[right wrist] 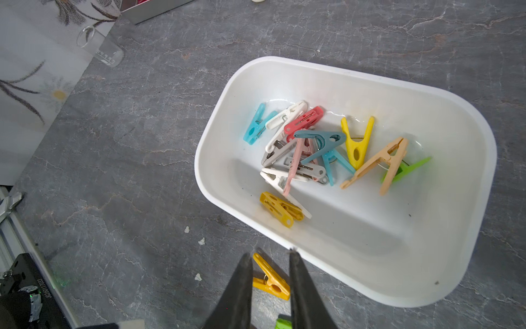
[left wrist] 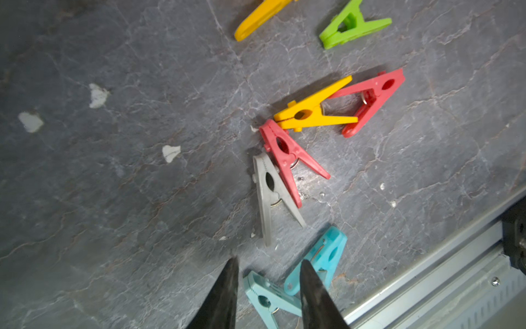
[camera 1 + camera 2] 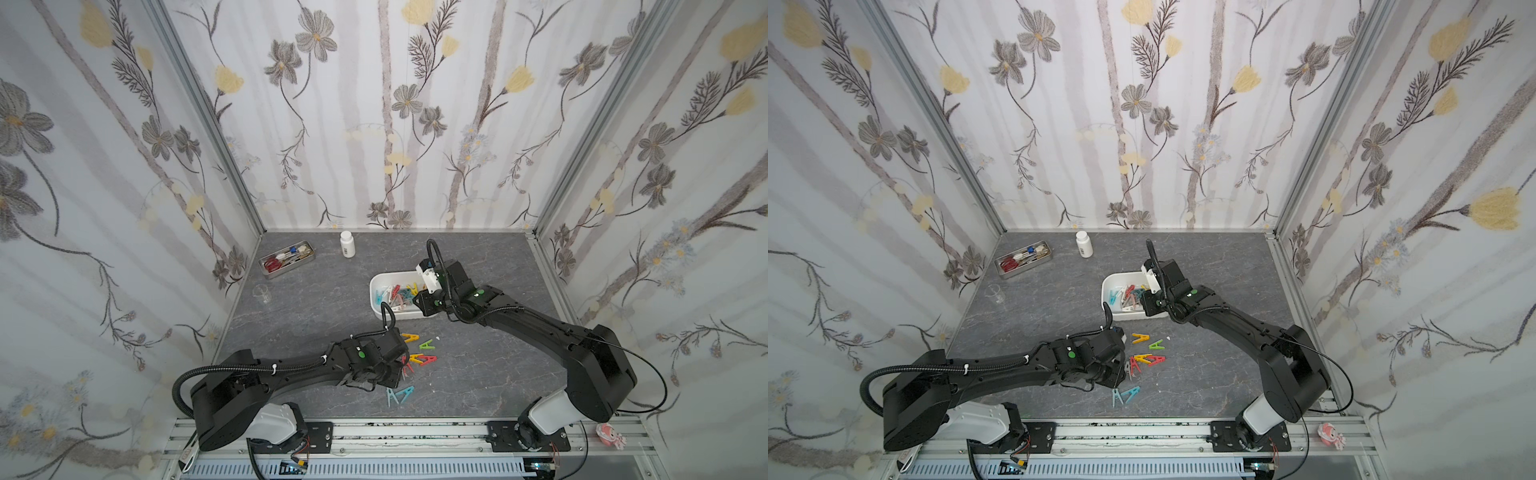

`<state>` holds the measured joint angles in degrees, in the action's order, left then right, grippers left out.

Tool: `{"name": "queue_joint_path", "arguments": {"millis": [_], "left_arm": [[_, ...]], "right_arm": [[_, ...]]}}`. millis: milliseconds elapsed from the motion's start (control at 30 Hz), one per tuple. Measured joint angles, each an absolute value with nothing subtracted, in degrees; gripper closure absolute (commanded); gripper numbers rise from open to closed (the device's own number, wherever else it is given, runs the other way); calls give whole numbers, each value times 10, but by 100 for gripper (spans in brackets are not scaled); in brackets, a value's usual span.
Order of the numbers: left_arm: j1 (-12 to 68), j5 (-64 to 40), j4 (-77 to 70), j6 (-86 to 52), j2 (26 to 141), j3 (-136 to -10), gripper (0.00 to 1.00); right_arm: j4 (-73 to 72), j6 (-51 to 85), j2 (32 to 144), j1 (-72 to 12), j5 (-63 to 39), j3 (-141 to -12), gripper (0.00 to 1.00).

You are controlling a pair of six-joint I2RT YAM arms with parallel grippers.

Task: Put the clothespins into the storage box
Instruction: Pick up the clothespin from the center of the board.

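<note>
**Storage box** (image 1: 370,88): one, white, on the tabletop (image 3: 311,332), right of centre and toward the back.
Contents: clothespins (image 1: 316,142) in a loose heap. I count thirteen, give or take one where they overlap: three teal, two yellow, two white, two grey, and one each of red, pink, peach and green.

**Loose clothespins** (image 2: 310,114): eight, on the tabletop just on the near side of the box. Two yellow, two red, two teal, one green, one grey. Several touch or overlap.

**Progress, as I judge it:** past the halfway mark, with eight left to go in.

**My left tool** (image 2: 269,260): part-open, low over the two teal ones. The paler teal clothespin (image 2: 264,296) shows between its fingers, and I see nothing gripped.

**My right tool** (image 1: 270,253): a narrow gap between the fingers, empty, above the near rim of the box. The yellow pin seen through the gap lies on the tabletop.

**Other items, not for moving:**
- metal tray (image 3: 286,269) of tools, one, back left
- white bottle (image 3: 347,244), one, at the back
- clear beaker (image 3: 262,294), one, by the left wall
</note>
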<state>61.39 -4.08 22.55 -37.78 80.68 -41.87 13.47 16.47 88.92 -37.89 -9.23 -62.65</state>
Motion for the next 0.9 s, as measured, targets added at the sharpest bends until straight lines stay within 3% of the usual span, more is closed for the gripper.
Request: {"name": "queue_joint_path", "arguments": {"millis": [667,900], "left_arm": [[643,15,259,-401,905,-473,72],[657,23,260,-410,917,-480,81]], "right_arm": [[115,164,870,-375,-93,-589,76],[107,164,858,-370,-93,-576,76]]}}
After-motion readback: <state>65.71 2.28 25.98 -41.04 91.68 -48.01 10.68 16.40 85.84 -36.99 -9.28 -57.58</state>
